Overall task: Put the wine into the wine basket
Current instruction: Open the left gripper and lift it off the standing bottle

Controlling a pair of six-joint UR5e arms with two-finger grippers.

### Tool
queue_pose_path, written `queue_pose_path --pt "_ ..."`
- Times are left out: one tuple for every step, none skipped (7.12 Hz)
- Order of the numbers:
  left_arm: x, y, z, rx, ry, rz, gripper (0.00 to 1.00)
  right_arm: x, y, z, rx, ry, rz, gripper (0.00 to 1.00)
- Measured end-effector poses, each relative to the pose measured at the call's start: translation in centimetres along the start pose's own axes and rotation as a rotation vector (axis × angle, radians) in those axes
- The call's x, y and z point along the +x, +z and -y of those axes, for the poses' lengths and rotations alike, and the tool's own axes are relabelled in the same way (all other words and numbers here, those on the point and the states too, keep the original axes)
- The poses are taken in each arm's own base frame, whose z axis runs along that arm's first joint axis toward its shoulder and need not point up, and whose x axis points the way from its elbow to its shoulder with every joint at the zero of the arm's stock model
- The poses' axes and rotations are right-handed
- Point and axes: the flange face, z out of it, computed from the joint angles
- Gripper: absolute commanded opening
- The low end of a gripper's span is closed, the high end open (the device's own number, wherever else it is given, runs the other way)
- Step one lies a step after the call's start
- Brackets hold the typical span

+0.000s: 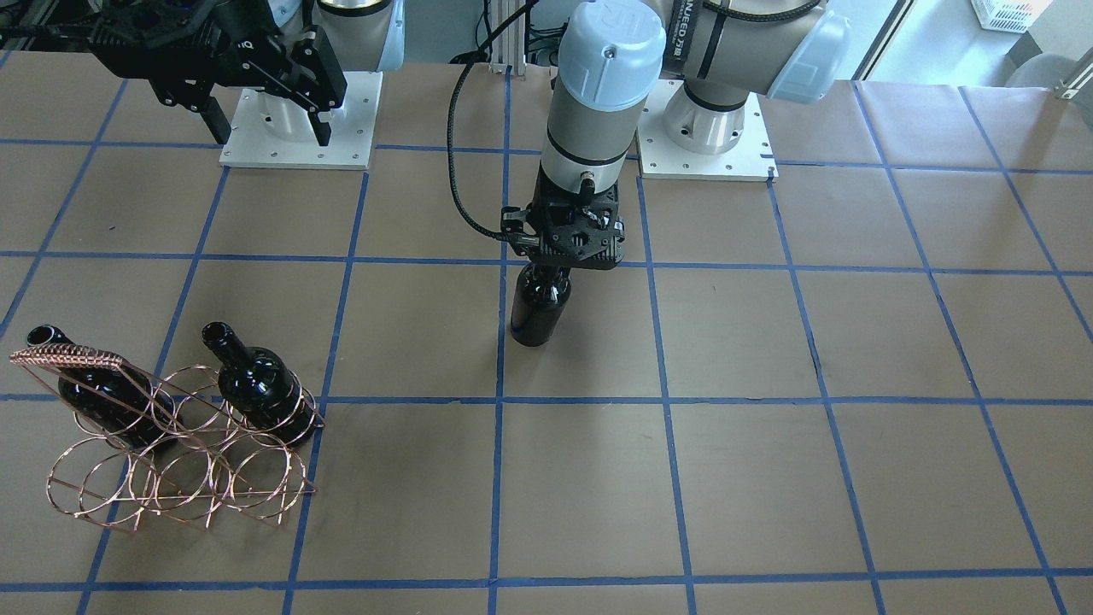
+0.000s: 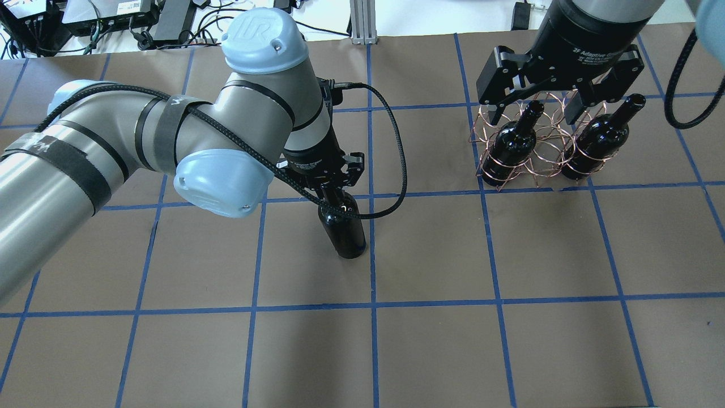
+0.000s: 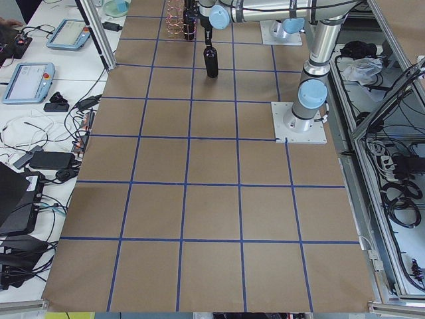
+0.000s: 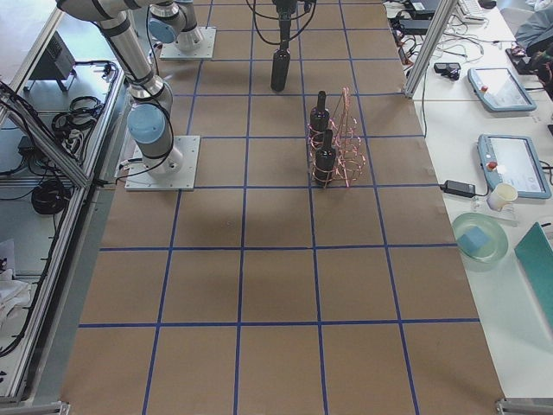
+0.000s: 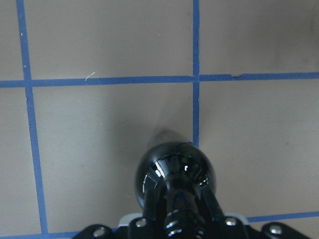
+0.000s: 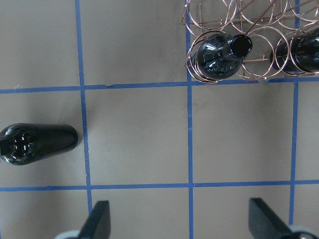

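The wine bottle stands upright near the table's middle, near-black and glossy. My left gripper is shut on its neck from above; the left wrist view shows the bottle's shoulder right under the gripper. I cannot tell whether its base touches the paper. The copper wire wine basket stands at the far right with two look-alike bottles in it. My right gripper is open and empty, high above the basket. In the front view the held bottle is well apart from the basket.
The table is brown paper with a blue tape grid. The two arm base plates sit at the robot's edge. The right wrist view shows the held bottle and the basket beyond its open fingers.
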Motion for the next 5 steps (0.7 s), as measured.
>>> queue_pose_path --pt "0.02 -0.03 -0.01 -0.001 0.0 -0.002 0.59 0.0 0.03 0.02 -0.001 0.0 0.0 1.0" --pt "0.04 -0.06 -0.02 -0.002 0.0 -0.004 0.59 -0.02 0.04 0.02 -0.001 0.001 0.0 1.0" --pt "0.05 -0.09 0.01 -0.002 0.0 -0.007 0.6 -0.04 0.0 -0.01 0.0 0.005 0.0 1.0" --pt "0.04 -0.15 0.08 0.001 0.002 -0.01 0.81 -0.04 -0.02 -0.02 0.001 0.007 0.0 1.0" --pt "0.05 -0.35 0.15 0.006 0.002 -0.012 0.98 -0.03 -0.04 -0.03 0.001 0.009 0.0 1.0"
